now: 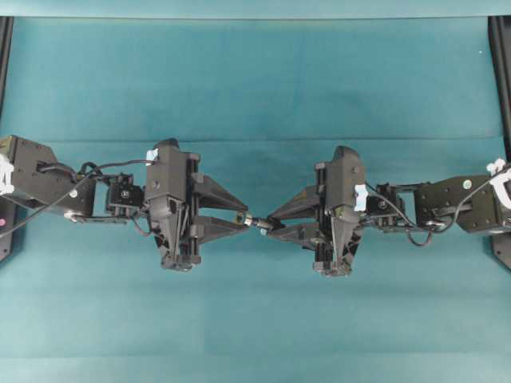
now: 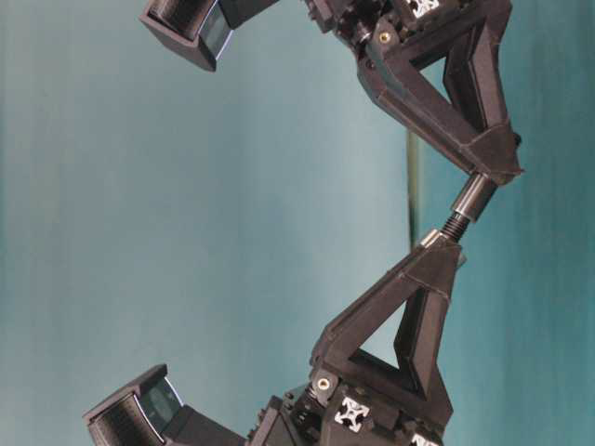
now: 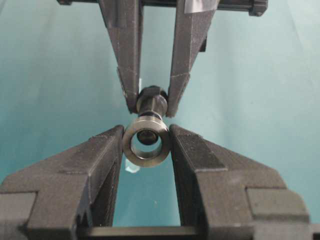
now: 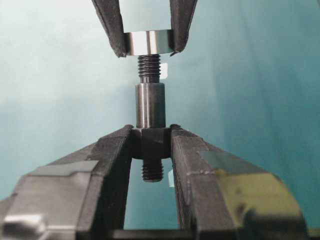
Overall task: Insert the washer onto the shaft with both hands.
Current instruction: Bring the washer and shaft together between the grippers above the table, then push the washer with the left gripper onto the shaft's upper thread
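Observation:
My left gripper (image 3: 146, 136) is shut on the washer (image 3: 145, 160), a silvery-tan ring held by its rim, hole facing the camera. Through the hole shows the end of the shaft (image 3: 151, 102). My right gripper (image 4: 151, 132) is shut on the dark shaft (image 4: 150, 104) at its thicker collar, with a threaded stub behind the fingers. The shaft's front threaded tip meets the washer (image 4: 148, 42) at its hole. Seen from overhead, the left gripper (image 1: 243, 217) and right gripper (image 1: 268, 226) meet tip to tip at mid-table, washer (image 1: 241, 217) against shaft (image 1: 256, 222). Both are held above the mat.
A teal mat (image 1: 255, 88) covers the table. A tiny pale fleck (image 3: 132, 167) lies on it below the grippers. Black frame rails (image 1: 501, 64) run along the left and right edges. Both arms reach in from the sides at mid-height.

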### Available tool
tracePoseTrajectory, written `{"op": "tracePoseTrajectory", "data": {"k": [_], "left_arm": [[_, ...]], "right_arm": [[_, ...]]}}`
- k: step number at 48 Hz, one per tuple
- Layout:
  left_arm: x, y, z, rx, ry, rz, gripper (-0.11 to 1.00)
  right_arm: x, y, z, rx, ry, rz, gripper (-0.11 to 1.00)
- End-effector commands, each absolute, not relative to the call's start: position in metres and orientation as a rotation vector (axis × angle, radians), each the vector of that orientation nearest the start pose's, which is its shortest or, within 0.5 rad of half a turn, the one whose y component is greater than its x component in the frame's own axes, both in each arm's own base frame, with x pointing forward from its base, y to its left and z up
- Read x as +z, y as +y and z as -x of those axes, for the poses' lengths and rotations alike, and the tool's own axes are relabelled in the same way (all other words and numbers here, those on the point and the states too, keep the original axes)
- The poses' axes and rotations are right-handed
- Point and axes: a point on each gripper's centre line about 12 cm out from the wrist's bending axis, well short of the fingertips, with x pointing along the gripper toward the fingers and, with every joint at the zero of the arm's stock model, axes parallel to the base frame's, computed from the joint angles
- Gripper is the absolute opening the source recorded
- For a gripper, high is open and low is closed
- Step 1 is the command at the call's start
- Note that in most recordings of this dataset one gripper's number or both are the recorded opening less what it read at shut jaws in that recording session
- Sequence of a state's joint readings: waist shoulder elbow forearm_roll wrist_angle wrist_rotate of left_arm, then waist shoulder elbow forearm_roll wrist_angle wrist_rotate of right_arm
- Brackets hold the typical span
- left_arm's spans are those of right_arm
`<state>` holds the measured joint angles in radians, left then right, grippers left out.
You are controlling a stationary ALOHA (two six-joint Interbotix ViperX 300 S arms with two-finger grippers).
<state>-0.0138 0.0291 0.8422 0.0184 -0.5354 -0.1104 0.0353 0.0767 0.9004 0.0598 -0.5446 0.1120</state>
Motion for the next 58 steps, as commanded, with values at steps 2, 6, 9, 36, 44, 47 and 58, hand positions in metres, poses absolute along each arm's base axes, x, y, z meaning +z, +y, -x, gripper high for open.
{"op": "tracePoseTrajectory", "data": {"k": [2,6,9,36,44,47,58], "left_arm": [[0.166,-0.007,-0.380,-0.011,0.297,0.093,0.36],[0.166,-0.007,-0.385,-0.012,0.294,0.091,0.36],[0.166,-0.007,-0.389,-0.012,0.293,0.091,0.36],[0.155,-0.013,-0.398,-0.025,0.328,0.088,0.36],[0.155,-0.014,-0.404,-0.026,0.324,0.086,0.36],[0.154,-0.014,-0.406,-0.025,0.330,0.086,0.36],[0.151,-0.014,-0.408,-0.024,0.356,0.082,0.36]], "right_arm": [[0.130,0.010,-0.362,-0.029,0.400,-0.157,0.00],[0.130,0.009,-0.362,-0.030,0.400,-0.157,0.00],[0.130,0.010,-0.362,-0.029,0.400,-0.157,0.00],[0.129,0.010,-0.362,-0.030,0.410,-0.156,0.00],[0.129,0.009,-0.362,-0.032,0.408,-0.157,0.00],[0.130,0.010,-0.362,-0.030,0.406,-0.156,0.00],[0.129,0.009,-0.362,-0.032,0.408,-0.157,0.00]]}}
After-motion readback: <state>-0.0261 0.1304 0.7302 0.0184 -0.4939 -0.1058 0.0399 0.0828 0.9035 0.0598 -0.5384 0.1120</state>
